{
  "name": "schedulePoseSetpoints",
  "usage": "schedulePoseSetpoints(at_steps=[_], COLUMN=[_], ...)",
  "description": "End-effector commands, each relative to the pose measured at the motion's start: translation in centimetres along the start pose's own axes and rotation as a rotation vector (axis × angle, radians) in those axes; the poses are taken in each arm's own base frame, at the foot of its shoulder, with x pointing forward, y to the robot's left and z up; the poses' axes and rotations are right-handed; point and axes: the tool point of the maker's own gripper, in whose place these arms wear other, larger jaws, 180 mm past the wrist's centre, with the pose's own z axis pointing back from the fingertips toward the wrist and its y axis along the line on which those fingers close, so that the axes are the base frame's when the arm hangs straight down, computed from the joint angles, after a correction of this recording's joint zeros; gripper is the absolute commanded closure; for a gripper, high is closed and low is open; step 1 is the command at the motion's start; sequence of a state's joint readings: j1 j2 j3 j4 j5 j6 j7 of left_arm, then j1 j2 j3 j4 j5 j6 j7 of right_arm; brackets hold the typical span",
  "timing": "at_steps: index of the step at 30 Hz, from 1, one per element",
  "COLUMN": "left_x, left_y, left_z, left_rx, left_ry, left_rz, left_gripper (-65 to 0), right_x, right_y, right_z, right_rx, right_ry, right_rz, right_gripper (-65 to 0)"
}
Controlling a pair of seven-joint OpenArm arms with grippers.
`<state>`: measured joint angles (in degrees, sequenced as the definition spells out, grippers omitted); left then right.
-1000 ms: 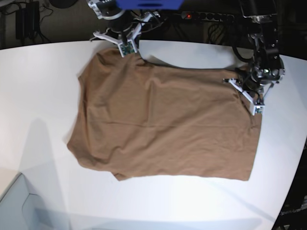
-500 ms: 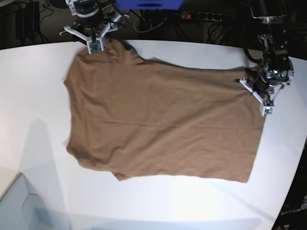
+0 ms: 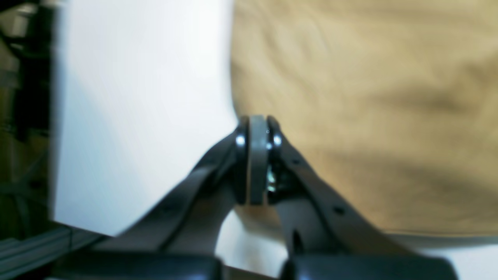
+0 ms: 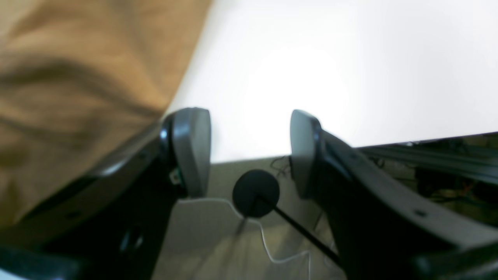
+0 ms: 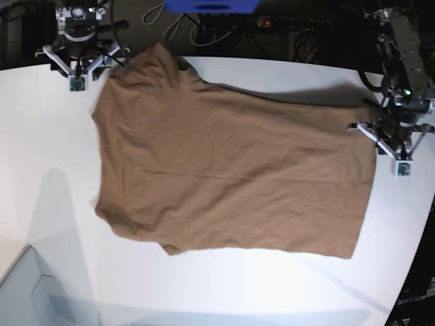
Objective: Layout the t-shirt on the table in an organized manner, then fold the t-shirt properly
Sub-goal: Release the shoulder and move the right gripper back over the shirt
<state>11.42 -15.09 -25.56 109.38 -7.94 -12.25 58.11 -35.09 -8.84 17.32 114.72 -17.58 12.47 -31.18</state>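
The brown t-shirt (image 5: pixel 231 170) lies spread flat on the white table (image 5: pixel 54 170), neck end toward the base view's left. My left gripper (image 5: pixel 397 139) sits just off the shirt's right edge. In the left wrist view its pads (image 3: pixel 256 120) are pressed together above the cloth edge (image 3: pixel 369 97), shut on nothing. My right gripper (image 5: pixel 78 60) hovers at the table's back left edge, just left of the shirt's upper sleeve. In the right wrist view it (image 4: pixel 251 147) stands open and empty, with the shirt (image 4: pixel 78 77) to its left.
A power strip with a red light (image 5: pixel 292 22) and cables lie in the dark area behind the table. A pale box corner (image 5: pixel 27 299) shows at the lower left. Below the table edge, a black disc on a rod (image 4: pixel 255 193) stands on the floor.
My right gripper let go of the shirt's shoulder, opened, and moved left off the cloth. My left gripper moved right, just off the shirt's right edge, without pulling the shirt.
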Motion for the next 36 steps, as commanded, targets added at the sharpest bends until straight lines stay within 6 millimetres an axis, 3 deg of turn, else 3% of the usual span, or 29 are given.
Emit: schedulePoseSetpoints(at_steps=[1,5,7,9,12,15,18,22,25,29,34,36], left_x=[1.6,2.2,2.2,2.0,0.8,0.2,-1.5,-3.4,-4.8,-7.7,-8.7,-8.6], left_y=[0.5,1.2,1.2,1.2,1.2,1.2,0.5,0.2,0.5,2.6,4.1,4.1], left_z=[0.6,1.1,1.1,1.0,-0.2,-2.6,-5.1,-6.5,-6.9,-6.4,-5.2,-4.3], left_rx=[0.013,0.033,0.031,0.031,0.022,0.007,-0.018,-0.032,-0.026,0.028,0.056,0.063], left_ry=[-0.056,-0.075,-0.075,-0.069,-0.026,0.021,0.094,0.164,0.206,0.277,0.291,0.278], left_rz=[-0.004,0.0,-0.006,-0.005,0.012,0.071,0.132,0.161,0.16,0.105,0.068,0.045], left_gripper=[-0.5,-0.8,-4.7,-14.2,-29.1,-33.2,-30.8,-24.4,-23.3,-23.3,-23.3,-23.3], right_x=[1.7,5.5,7.5,9.1,9.7,8.4,5.9,3.8,2.0,0.6,-0.2,0.4], right_y=[0.1,2.2,3.5,5.0,7.0,8.3,9.6,10.5,10.7,10.3,9.8,9.3], right_z=[0.1,-0.6,-0.8,-0.8,-1.5,-2.8,-4.0,-4.5,-3.9,-2.7,-1.5,-1.0], right_rx=[0.004,0.053,0.084,0.123,0.174,0.202,0.231,0.253,0.261,0.259,0.252,0.242], right_ry=[-0.058,-0.147,-0.191,-0.231,-0.236,-0.191,-0.119,-0.061,-0.026,-0.006,0.002,-0.016], right_rz=[-0.008,-0.019,-0.021,-0.017,-0.009,-0.002,0.005,0.014,0.023,0.03,0.036,0.035], right_gripper=[-33.1,-33.6,-33.6,-33.6,-33.6,-33.6,-33.6,-33.5,-33.4,-33.4,-33.4,-33.4])
